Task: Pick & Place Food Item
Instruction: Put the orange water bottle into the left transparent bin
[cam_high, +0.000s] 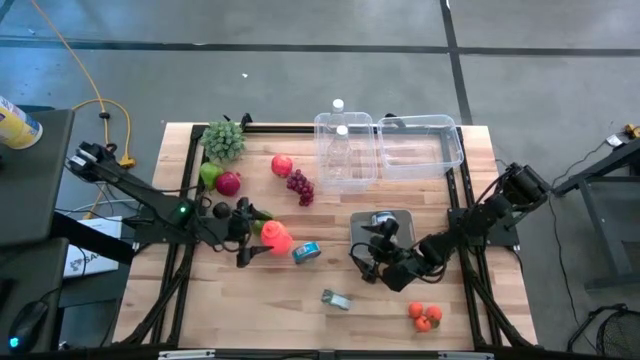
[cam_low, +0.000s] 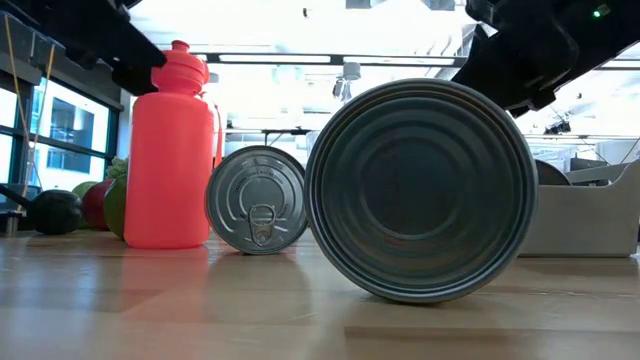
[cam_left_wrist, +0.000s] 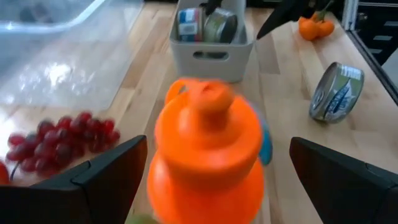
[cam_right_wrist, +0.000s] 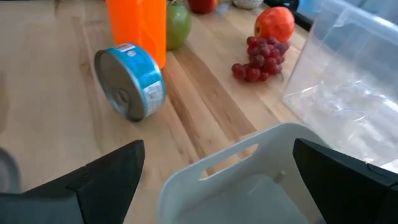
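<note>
An orange-red bottle (cam_high: 276, 237) stands upright on the wooden table. My left gripper (cam_high: 258, 236) is open, and its fingers (cam_left_wrist: 109, 180) stand on either side of the bottle (cam_left_wrist: 208, 155) without touching it. A blue-labelled can (cam_high: 306, 252) lies on its side just right of the bottle. A second can (cam_high: 336, 299) lies nearer the front edge. My right gripper (cam_high: 368, 258) hangs open over the near rim of a grey bin (cam_right_wrist: 249, 180), with nothing between its fingers. The bin (cam_left_wrist: 211, 56) holds cans.
Purple grapes (cam_high: 300, 186), red fruit (cam_high: 282, 165), a red and a green apple (cam_high: 209, 174), a dark avocado (cam_high: 220, 210) and a green bunch (cam_high: 223, 140) lie at the far left. Clear tubs (cam_high: 420, 140) and a clear bottle (cam_high: 345, 150) stand at the back. Small orange fruits (cam_high: 425, 316) lie front right.
</note>
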